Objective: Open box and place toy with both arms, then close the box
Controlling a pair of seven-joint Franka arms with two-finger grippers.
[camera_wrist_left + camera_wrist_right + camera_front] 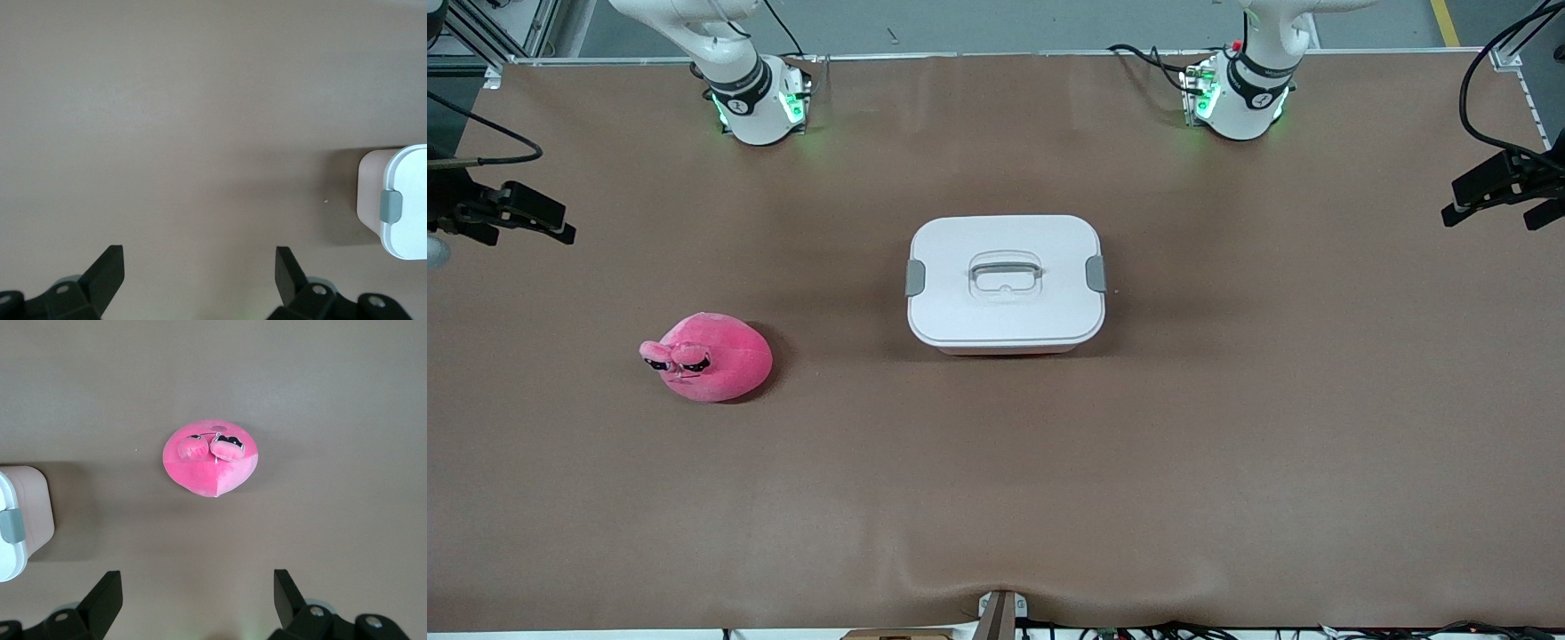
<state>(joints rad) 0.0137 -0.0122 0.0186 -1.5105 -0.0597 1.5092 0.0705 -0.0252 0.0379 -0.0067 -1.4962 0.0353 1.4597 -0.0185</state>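
Note:
The box (1005,307) stands at the table's middle with its white lid on, grey clips at both ends and a recessed handle (1006,272) in the centre. The pink plush toy (710,357) lies on the table toward the right arm's end, a little nearer the front camera than the box. My left gripper (200,257) is open and empty, high over bare table, with one end of the box (400,200) in its view. My right gripper (197,580) is open and empty, high over the table, with the toy (211,459) and the box's other end (23,520) in its view. Both grippers show in the front view.
The brown table mat (996,480) covers the whole table. Both arm bases (756,98) (1240,93) stand along the edge farthest from the front camera. My black grippers with cables (511,213) (1498,187) hang over the two ends of the table.

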